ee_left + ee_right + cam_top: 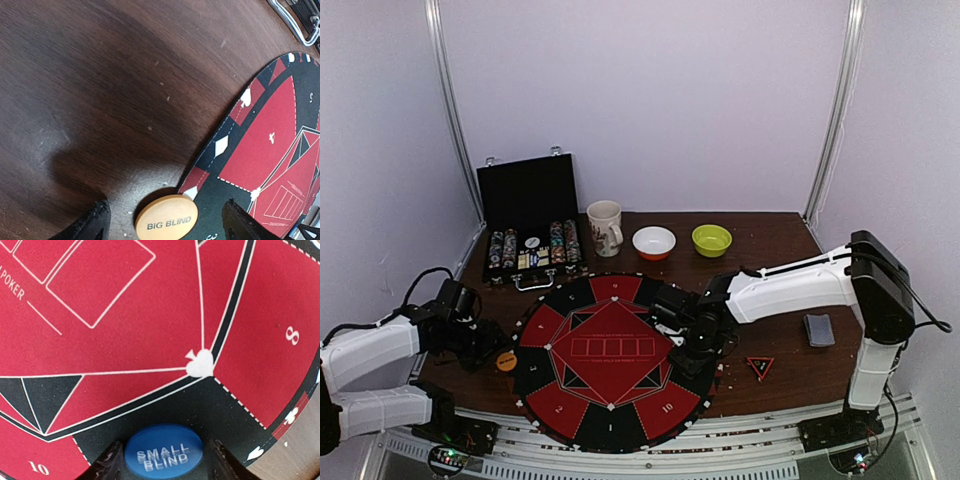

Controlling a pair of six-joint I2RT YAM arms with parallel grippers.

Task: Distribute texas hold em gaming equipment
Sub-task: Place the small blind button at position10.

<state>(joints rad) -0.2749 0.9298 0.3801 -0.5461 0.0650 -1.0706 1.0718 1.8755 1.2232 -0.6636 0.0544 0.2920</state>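
An orange disc (pixel 166 219) marked BIG BLIND lies on the wooden table against the mat's edge, between the fingers of my left gripper (pixel 165 229), which is open and not touching it. The disc also shows in the top view (pixel 506 361), beside the left gripper (pixel 485 345). My right gripper (pixel 164 462) is shut on a blue disc (pixel 164 450) marked SMALL BLIND, low over a black segment of the mat; the top view shows this gripper (pixel 695 350) but not the disc. A blue-grey card deck (pixel 818 329) and a red-black triangle marker (pixel 760 366) lie at the right.
The round red-and-black mat (pixel 615 345) covers the table's middle. An open black case (pixel 532 250) with rows of poker chips stands at the back left. A mug (pixel 605 228), a white bowl (pixel 654 242) and a green bowl (pixel 711 240) stand along the back.
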